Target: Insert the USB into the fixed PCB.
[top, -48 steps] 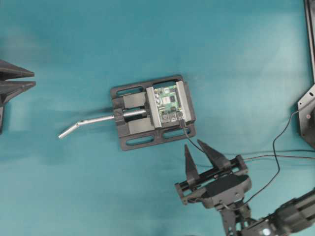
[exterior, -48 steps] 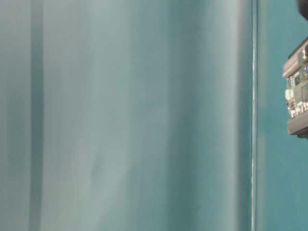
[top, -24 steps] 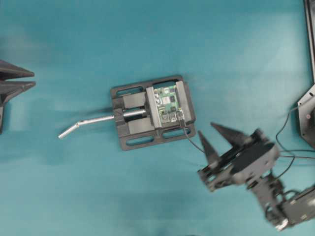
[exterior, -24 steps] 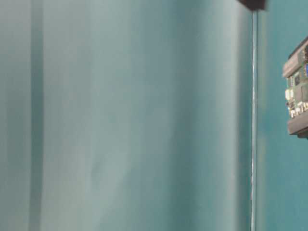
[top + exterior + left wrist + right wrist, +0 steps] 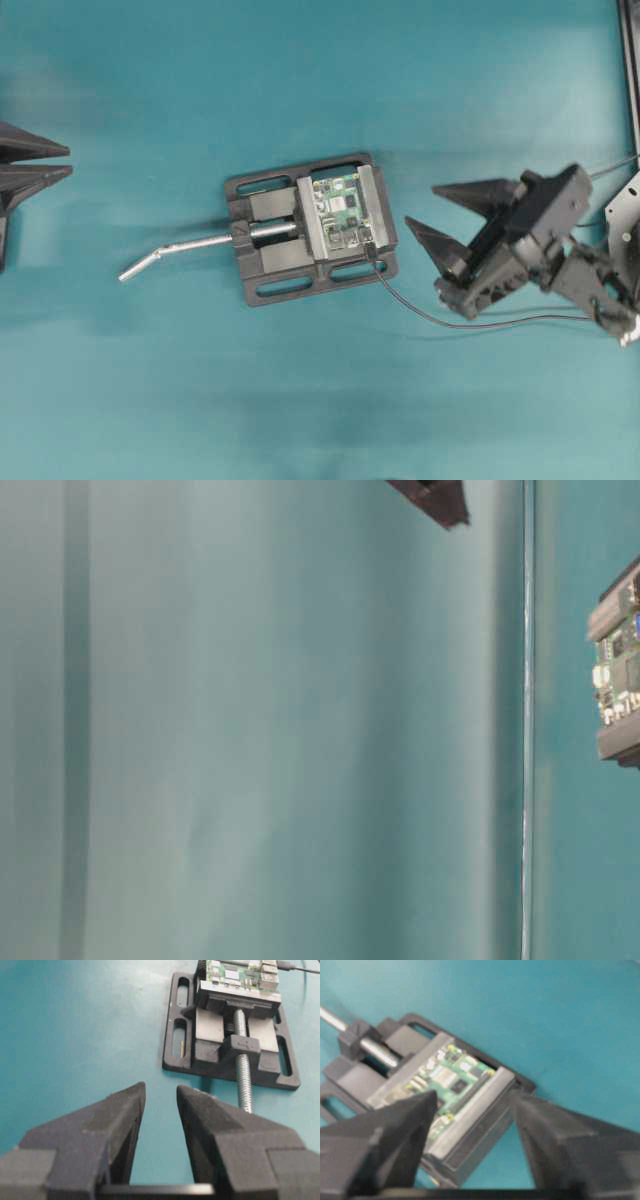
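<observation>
One black vise (image 5: 310, 228) sits mid-table (image 5: 200, 380), its two jaws clamping the one fixed PCB (image 5: 341, 211), and one silver handle (image 5: 175, 249) sticks out to its left. The one USB (image 5: 369, 248) sits plugged at the board's lower right corner, its thin cable (image 5: 440, 319) trailing right across the table. The right hand (image 5: 452, 217), to the right of the vise, is spread and grasps nothing. The left hand (image 5: 62, 161), at the far left edge, is released too, its two fingers (image 5: 220, 1130) slightly apart.

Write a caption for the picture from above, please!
Green PCB clamped in black vise, USB at its edge, open right gripper nearby.
</observation>
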Robot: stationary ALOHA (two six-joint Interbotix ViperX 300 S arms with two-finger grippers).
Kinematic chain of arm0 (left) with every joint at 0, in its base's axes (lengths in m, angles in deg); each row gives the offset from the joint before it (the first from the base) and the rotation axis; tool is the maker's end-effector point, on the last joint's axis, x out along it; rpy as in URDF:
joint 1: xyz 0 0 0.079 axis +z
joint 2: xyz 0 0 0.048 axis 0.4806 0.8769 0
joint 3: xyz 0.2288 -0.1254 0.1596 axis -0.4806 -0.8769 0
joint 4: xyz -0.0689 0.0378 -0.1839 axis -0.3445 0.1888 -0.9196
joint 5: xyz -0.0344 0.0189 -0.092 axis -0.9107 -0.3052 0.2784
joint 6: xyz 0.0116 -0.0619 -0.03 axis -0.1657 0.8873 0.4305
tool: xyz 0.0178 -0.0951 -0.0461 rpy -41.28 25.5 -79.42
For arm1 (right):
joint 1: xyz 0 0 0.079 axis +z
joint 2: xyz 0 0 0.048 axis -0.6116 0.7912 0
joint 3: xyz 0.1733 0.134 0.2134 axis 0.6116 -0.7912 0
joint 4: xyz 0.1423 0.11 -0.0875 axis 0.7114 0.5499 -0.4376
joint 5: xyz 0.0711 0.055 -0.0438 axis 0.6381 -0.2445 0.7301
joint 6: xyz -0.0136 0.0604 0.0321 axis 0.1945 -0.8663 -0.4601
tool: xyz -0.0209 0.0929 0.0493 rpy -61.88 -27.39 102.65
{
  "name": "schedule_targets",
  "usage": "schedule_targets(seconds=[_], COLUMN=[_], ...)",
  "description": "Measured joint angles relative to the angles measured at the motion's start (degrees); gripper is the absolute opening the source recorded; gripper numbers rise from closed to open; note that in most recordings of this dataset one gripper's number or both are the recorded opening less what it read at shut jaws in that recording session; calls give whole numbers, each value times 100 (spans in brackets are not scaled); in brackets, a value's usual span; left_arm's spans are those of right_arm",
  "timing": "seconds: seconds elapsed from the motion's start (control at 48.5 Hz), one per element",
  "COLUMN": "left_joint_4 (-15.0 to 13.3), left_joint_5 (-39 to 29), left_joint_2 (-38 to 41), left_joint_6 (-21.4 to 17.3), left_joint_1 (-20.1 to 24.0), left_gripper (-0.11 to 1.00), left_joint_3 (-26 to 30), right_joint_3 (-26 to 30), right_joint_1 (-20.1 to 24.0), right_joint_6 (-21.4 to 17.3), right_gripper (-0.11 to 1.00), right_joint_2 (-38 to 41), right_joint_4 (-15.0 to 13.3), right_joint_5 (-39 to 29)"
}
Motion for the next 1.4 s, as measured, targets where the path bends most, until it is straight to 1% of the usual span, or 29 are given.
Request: schedule_targets(seconds=[0.041, 0.083, 0.165, 0.289, 0.371, 0.536, 0.598, 0.681, 0.805, 0.867, 0.97, 1.052, 1.176, 1.403], left_joint_4=[-9, 0, -9, -9, -9, -9, -9, -9, 0, 0, 0, -9, 0, 0], left_joint_5=[0, 9, 0, 0, 0, 0, 0, 0, 0, 0, 0, 0, 0, 0], left_joint_2=[0, 9, 0, 0, 0, 0, 0, 0, 0, 0, 0, 0, 0, 0], left_joint_6=[0, 0, 0, 0, 0, 0, 0, 0, 0, 0, 0, 0, 0, 0], left_joint_1=[0, 0, 0, 9, 9, 0, 9, 0, 0, 9, 0, 0, 0, 0], left_gripper=[35, 35, 35, 35, 35, 35, 35, 35, 35, 35, 35, 35, 35, 35], left_joint_3=[0, 0, -9, -9, 0, 0, -9, 0, 0, 0, 0, -9, -9, 0], right_joint_3=[-88, -167, -308, -527, -668, -1107, -1327, -1661, -2153, -2364, -2654, -2865, -3085, -3428], right_joint_1=[-123, -211, -352, -510, -721, -1345, -1547, -1811, -2162, -2285, -2426, -2531, -2575, -2575], right_joint_6=[26, 53, 114, 290, 396, 589, 624, 791, 1213, 1459, 1740, 1802, 1802, 1811], right_gripper=[82, 84, 84, 84, 84, 84, 84, 84, 84, 84, 84, 84, 84, 84], right_joint_2=[-70, -123, -211, -422, -642, -1485, -1863, -2426, -3410, -3841, -4474, -4983, -5440, -5739], right_joint_4=[-26, -62, -149, -360, -483, -844, -984, -1143, -1213, -1222, -1222, -1222, -1222, -1230], right_joint_5=[-176, -299, -466, -729, -1011, -1925, -2215, -2549, -3032, -3234, -3463, -3516, -3630, -4104])
